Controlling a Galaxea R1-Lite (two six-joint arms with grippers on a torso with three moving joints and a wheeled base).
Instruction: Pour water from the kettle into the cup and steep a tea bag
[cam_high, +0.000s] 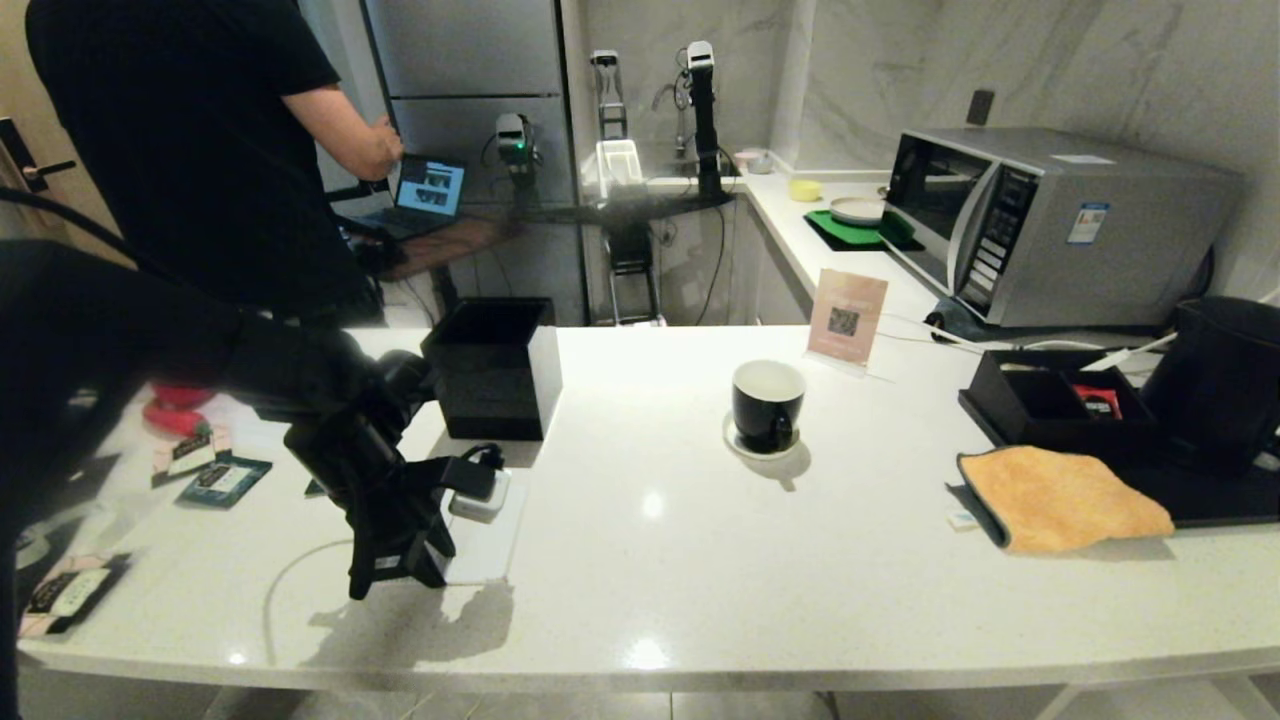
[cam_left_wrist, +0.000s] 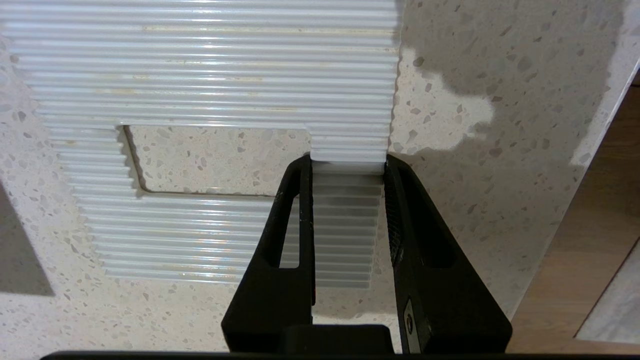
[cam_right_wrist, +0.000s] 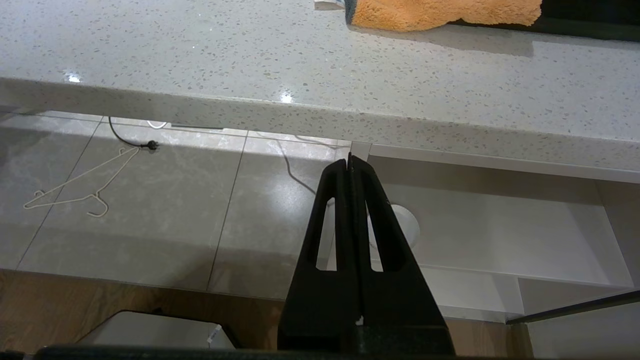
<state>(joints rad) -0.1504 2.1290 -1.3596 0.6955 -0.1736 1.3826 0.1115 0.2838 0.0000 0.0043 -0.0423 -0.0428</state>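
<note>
**Left wrist view: gripper clamped on a ribbed white tray, kettle not yet touched**

From my station, the left gripper is narrowed onto one bar of a ribbed white tray lying flat on the counter; both fingers press its sides. The right gripper hangs in front of the counter edge, above the counter's height, with its fingers pressed together, holding nothing.

The kettle stands at the far right, well apart from the cup, which sits mid-counter on its saucer. I judge the kettle heavy and rigid (heavier still if filled); no handle shows from here. The cup looks glossy, so slippery, and breakable; best left standing.

An orange cloth and a low black tray lie between kettle and cup. A black box stands just behind the left arm. A person works beyond the counter.
</note>
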